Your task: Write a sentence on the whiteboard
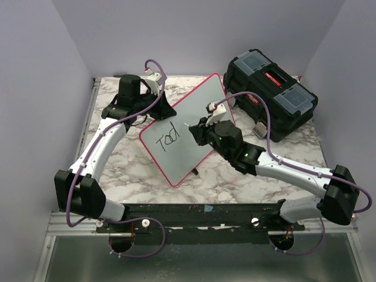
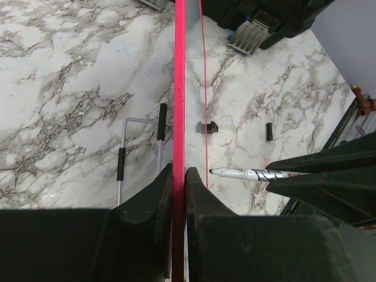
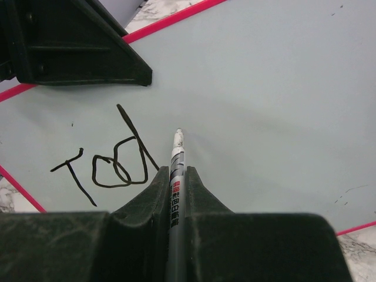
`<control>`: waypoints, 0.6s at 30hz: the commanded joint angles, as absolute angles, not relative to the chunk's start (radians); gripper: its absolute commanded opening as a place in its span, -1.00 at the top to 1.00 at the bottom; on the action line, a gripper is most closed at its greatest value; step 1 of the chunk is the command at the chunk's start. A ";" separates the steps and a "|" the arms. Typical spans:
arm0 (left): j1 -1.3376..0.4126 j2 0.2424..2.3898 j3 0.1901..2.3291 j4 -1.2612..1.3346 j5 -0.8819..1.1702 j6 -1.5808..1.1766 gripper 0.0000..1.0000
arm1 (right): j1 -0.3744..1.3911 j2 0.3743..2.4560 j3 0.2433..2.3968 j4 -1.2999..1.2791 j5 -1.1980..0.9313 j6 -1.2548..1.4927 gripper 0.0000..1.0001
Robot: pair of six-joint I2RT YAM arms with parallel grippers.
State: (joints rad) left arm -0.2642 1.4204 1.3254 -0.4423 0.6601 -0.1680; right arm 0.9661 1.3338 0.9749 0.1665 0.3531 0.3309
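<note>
The left wrist view shows the whiteboard [image 1: 198, 107] nearly from its edge, as a narrow pale strip between two red rims, so its writing side is hard to see there. In the top view the right tool [image 3: 176, 174] covers a bit of the board. Only 3 letters of the sentence [image 3: 109, 157] can be read, "Tod", in black. I cannot tell if the pen [image 3: 177, 154] tip touches the board or is just above it. A thin wire thing [image 2: 141, 140] with black grips lies on the tabletop [image 1: 235, 182], and it is hard to say what it is. The black toolbox [image 1: 271, 94] is cut off in the left wrist view. The whiteboard sits in the middle of the tabletop, between the 2 arms, with the toolbox at the far right. The left tool [image 2: 179, 174] is shut tight on the board's red rim. The right tool is closed around the pen. The tabletop looks like white and grey marble. Plain pale walls [image 1: 194, 35] stand on 3 sides.
</note>
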 commanded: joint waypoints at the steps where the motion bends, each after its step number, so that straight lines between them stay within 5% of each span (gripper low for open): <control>1: -0.270 1.420 1.284 -0.376 0.638 -0.113 1.00 | 0.959 1.318 0.953 0.195 0.344 0.307 0.99; 18: -0.277 1.431 1.287 -0.368 0.647 -0.124 1.00 | 0.957 1.365 0.972 0.206 0.367 0.289 0.99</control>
State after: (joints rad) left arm -0.2642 1.4204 1.3052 -0.3973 0.6617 -0.1848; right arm 0.9646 1.3388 0.9619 0.1814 0.3531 0.3050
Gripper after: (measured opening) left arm 0.107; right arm 0.118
